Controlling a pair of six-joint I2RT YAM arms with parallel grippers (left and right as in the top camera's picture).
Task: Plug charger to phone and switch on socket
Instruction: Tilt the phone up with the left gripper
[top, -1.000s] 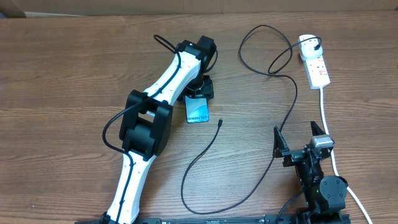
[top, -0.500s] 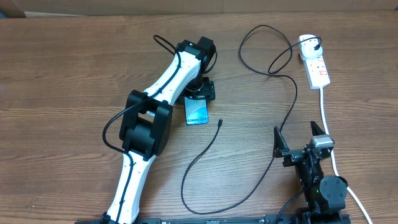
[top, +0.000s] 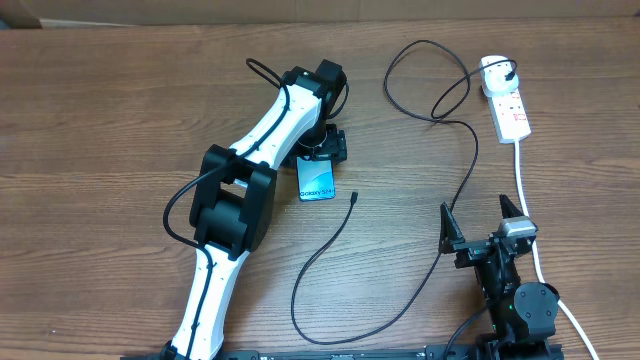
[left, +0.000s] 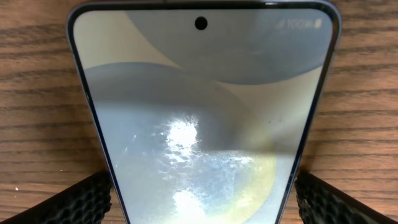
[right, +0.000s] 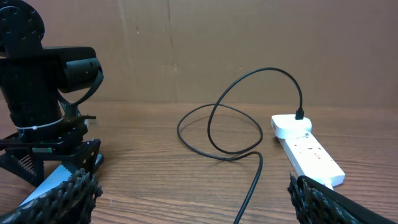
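Note:
The phone (top: 318, 180) lies flat on the wooden table, teal screen up; it fills the left wrist view (left: 199, 112). My left gripper (top: 322, 150) stands over its far end, one finger pad against each long edge (left: 202, 202). The charger's black cable (top: 468, 170) loops across the table. Its connector tip (top: 354, 197) lies just right of the phone, and its white adapter (top: 493, 68) sits in the socket (top: 512, 112). My right gripper (top: 482, 222) is open and empty at the front right, facing the cable (right: 249, 180) and the socket (right: 311, 155).
The socket's thick white cord (top: 525, 190) runs down the right side past my right gripper. The cable's lower loop (top: 330, 335) lies near the front edge. A brown wall (right: 249, 37) stands behind the table.
My left arm has shifted very slightly. The phone has shifted slightly toward the front; the cable and my right arm have not moved.

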